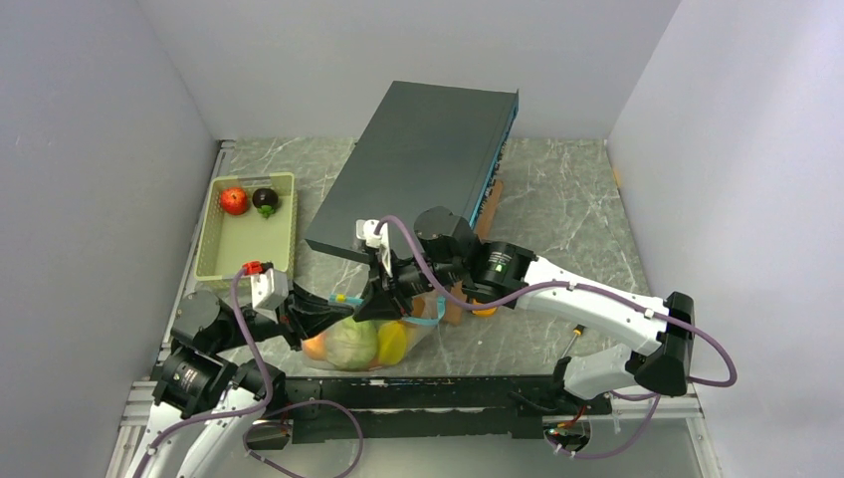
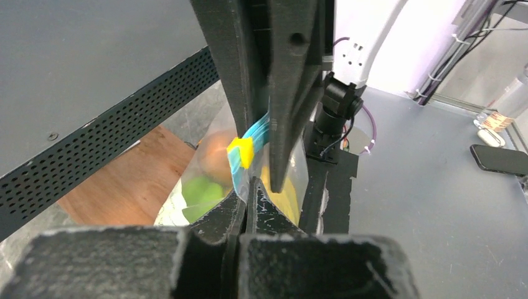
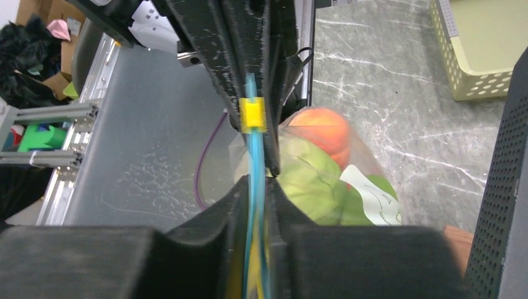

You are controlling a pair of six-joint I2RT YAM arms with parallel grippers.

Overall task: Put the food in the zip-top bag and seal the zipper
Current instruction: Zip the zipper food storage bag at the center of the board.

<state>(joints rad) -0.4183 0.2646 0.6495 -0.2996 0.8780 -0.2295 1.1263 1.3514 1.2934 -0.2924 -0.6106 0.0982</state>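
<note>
The zip-top bag (image 1: 360, 342) lies at the near middle of the table and holds a peach (image 1: 316, 346), a green cabbage ball (image 1: 351, 344) and a yellow piece (image 1: 392, 342). Its teal zipper (image 3: 252, 156) carries a yellow slider (image 3: 253, 115). My left gripper (image 1: 333, 311) is shut on the bag's mouth edge (image 2: 249, 187) just below the slider (image 2: 241, 151). My right gripper (image 1: 386, 299) is slightly open around the zipper strip (image 3: 255, 190), facing the left one with the slider between them. A red apple (image 1: 234, 200) and a dark purple piece (image 1: 265, 200) lie in the basket.
The pale yellow-green basket (image 1: 244, 244) stands at the far left. A big dark slab (image 1: 418, 164) lies tilted behind the bag, propped on a brown wooden piece (image 1: 455, 304). An orange piece (image 1: 485, 311) lies under the right arm. White walls close in the table.
</note>
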